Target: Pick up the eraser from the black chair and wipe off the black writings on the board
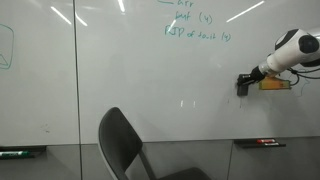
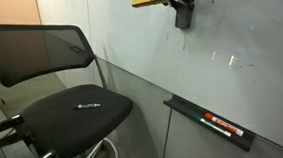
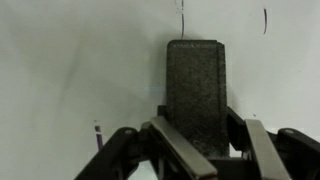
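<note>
My gripper [image 3: 205, 135] is shut on the eraser [image 3: 195, 90], a dark rectangular block, and holds it against the white board [image 1: 150, 90]. In both exterior views the gripper [image 1: 243, 83] is at the board with the eraser [image 2: 183, 14] pressed to it. Thin black writings [image 3: 264, 20] show in the wrist view above the eraser, with another stroke [image 3: 181, 14] at the top and a short one [image 3: 97, 133] at lower left. The black chair [image 2: 70, 104] stands below, its backrest [image 1: 122, 140] near the board.
Green handwriting [image 1: 195, 25] is at the top of the board and a green sketch outline [image 1: 5, 45] at its far edge. Marker trays [image 2: 214, 122] with red and green markers hang under the board. A pen-like thing [image 2: 87, 106] lies on the chair seat.
</note>
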`<state>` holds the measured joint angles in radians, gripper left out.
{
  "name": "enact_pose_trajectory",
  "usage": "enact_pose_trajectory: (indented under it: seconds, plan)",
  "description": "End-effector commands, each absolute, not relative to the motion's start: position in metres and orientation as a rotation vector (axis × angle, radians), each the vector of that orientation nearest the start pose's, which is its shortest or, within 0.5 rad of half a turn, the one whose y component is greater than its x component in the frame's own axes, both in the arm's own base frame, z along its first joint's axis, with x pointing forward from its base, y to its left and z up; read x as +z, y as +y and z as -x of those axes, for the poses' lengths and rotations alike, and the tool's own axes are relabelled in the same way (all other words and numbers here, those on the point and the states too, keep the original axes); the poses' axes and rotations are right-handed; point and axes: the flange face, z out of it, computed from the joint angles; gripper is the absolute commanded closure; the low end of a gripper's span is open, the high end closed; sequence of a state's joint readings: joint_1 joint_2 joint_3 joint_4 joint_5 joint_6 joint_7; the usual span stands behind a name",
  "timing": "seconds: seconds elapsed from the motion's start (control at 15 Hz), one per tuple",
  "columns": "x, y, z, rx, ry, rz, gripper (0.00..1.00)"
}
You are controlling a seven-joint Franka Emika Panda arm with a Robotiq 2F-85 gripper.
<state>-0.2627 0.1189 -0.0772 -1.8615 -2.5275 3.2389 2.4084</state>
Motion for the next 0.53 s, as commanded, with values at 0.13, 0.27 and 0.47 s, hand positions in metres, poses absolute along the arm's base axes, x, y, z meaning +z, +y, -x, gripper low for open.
enact_pose_trajectory:
  seconds: [0.13, 0.27, 0.47]
  plan:
    - [0.446, -0.155, -0.584, -1.82, 0.154, 2.921, 0.68]
    - [0.441, -0.167, -0.576, -1.812, 0.149, 2.97, 0.68]
    - [0.397, -0.201, -0.555, -1.657, 0.14, 3.16, 0.68]
